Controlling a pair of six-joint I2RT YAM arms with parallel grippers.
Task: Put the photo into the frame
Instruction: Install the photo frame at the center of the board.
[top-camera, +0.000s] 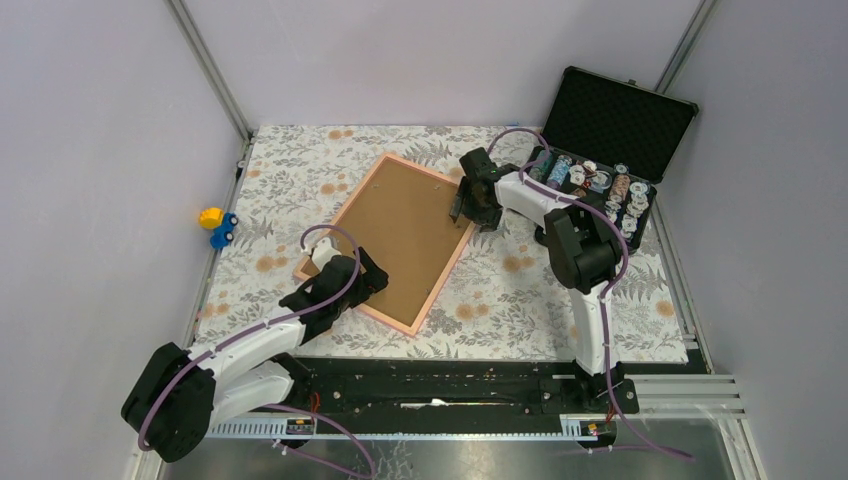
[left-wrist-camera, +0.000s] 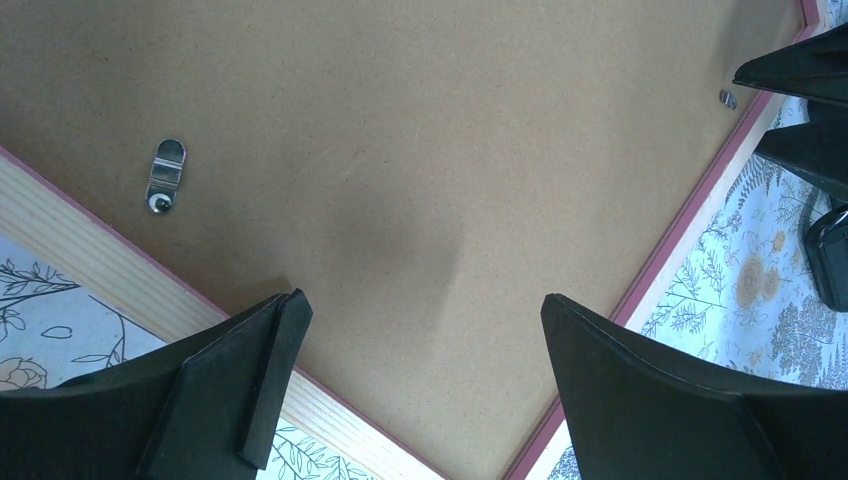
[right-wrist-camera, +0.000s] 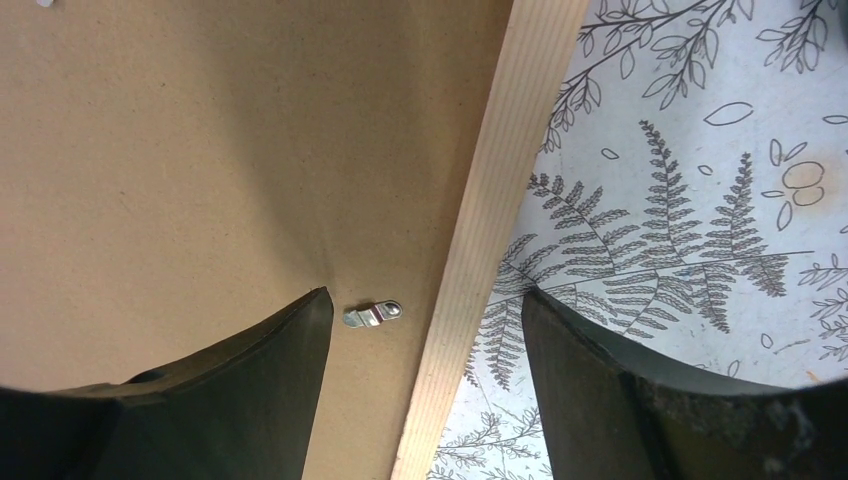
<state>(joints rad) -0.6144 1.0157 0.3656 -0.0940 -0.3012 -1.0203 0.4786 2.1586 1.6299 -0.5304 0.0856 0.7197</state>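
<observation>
Left gripper (left-wrist-camera: 420, 310) hangs with its jaws spread wide over the near corner of the frame (left-wrist-camera: 90, 255). Nothing is between them, just brown backing board (left-wrist-camera: 400, 150) below. Right gripper (right-wrist-camera: 425, 300) is also wide and empty. It straddles the frame's right long edge, one finger over the board, the other over the bench (right-wrist-camera: 700, 200), with a small metal clip (right-wrist-camera: 372, 315) lying between the fingers.

The frame lies flat, back side up, set diagonally mid-bench. The photo? Not visible in any view, and I can't tell whether it sits under the board.

Handling call: the frame looks thin, light and stiff, and any pane underneath would make it fragile. So pinch the wooden rim, not the middle. The board is probably thin with a little flex, and the clips likely need turning before it lifts.

Room: there is open patterned cloth right of the frame and toward the arms. The black case (top-camera: 610, 150) crowds the far right, near the right arm. A small toy (top-camera: 216, 226) sits at the left edge, well apart.
</observation>
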